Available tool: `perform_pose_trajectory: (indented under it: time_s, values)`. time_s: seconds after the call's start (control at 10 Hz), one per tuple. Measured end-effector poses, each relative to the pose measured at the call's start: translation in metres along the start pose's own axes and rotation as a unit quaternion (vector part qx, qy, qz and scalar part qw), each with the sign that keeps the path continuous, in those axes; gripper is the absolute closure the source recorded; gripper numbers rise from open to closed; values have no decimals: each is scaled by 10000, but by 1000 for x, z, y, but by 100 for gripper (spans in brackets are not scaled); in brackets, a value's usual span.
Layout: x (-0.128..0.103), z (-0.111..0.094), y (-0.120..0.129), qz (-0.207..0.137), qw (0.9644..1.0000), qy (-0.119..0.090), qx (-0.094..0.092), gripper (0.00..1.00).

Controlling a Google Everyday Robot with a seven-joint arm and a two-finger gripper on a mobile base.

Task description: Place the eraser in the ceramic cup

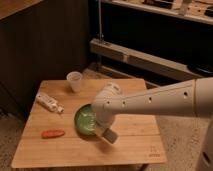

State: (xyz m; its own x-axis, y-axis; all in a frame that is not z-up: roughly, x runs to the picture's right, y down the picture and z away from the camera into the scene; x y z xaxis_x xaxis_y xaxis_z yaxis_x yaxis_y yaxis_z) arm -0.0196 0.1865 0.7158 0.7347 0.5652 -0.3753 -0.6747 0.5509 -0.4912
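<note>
The ceramic cup (74, 80) is small and whitish and stands upright at the back left of the wooden table (135, 145). My gripper (104, 130) is low over the table at the right front rim of the green bowl (85, 120), at the end of the white arm reaching in from the right. A dark grey squarish block (110, 135) is right at the gripper's tip; I cannot tell whether it is held. The block looks like an eraser. The cup is well behind and left of the gripper.
A white bottle (49, 102) lies on its side at the table's left. An orange carrot-like thing (52, 134) lies at the front left. A dark shelf unit (150, 55) stands behind the table.
</note>
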Motion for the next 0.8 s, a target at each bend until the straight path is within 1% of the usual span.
perform_pose_trajectory:
  time_s: [0.1,0.2,0.3,0.5,0.7,0.8]
  values:
    - [-6,-5,-13,14,10000,-23,53,94]
    - [-15,-11,-31,0,9999,-54,103,99]
    - [-27,-17,-45,-11,9999,-135,96,100]
    - [-55,-38,-76,-50,9996,-254,60,100]
    - [-103,-54,-92,-224,9986,-485,32,100]
    - [-126,-58,-98,-306,9979,-569,7,100]
